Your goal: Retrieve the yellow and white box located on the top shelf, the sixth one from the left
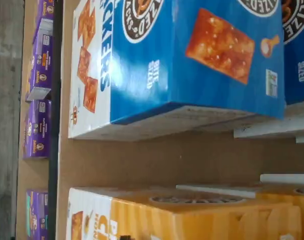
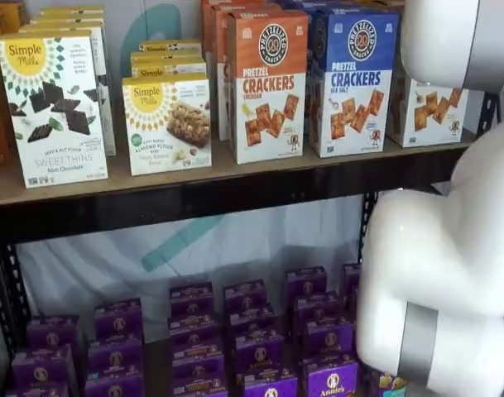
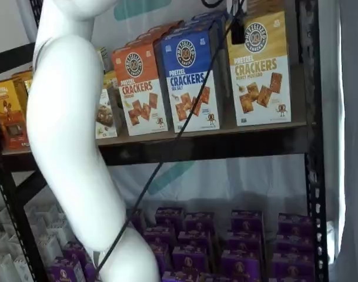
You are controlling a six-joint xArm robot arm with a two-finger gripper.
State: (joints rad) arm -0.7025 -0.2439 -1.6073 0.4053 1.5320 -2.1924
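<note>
The yellow and white box (image 3: 261,70) stands upright at the right end of the top shelf (image 3: 196,140), next to a blue box. In a shelf view the white arm hides all but its white lower part (image 2: 425,114). The wrist view shows its yellow side (image 1: 191,220), with a bare strip of shelf board (image 1: 166,160) between it and the blue box. My gripper (image 3: 237,26) appears only as a black finger hanging from the top edge with a cable, in front of the box's upper left corner. The fingers are open and no box is in them.
Left of the target stand a blue Pretzel Crackers box (image 2: 353,78) and an orange one (image 2: 266,91), then Simple Mills boxes (image 2: 53,107). Purple boxes (image 3: 226,241) fill the lower shelf. The white arm (image 2: 442,273) fills the right side. A black upright (image 3: 311,147) stands beside the target.
</note>
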